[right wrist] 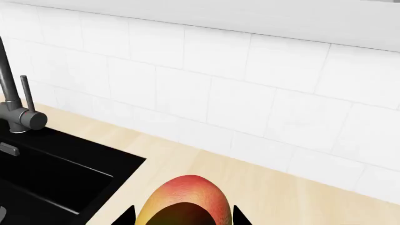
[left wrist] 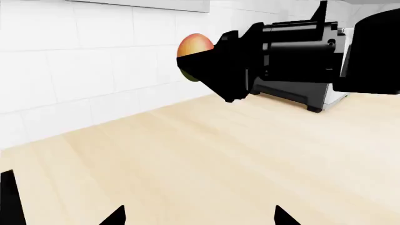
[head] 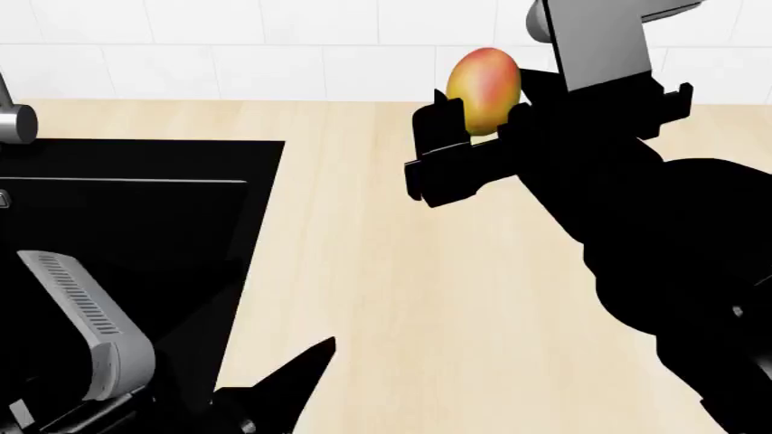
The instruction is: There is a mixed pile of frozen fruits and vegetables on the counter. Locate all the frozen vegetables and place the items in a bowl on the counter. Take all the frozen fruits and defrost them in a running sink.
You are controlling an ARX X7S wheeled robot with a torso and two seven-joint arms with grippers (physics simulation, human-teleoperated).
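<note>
Right gripper (head: 476,127) was closed on the mango (head: 484,86), 1 smooth oval fruit, red-blushed yellow, long axis roughly upright, held above the beige wood-look counter (head: 399,298). Black sink (head: 133,217) lay to its left, steel faucet (right wrist: 16,105) at the far edge. Left gripper (head: 289,380) sat low, nearer the basin; it was open and empty.

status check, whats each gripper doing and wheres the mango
Right gripper shut on mango, held above counter. Left gripper open, empty. Sink off to the left, path clear.
</note>
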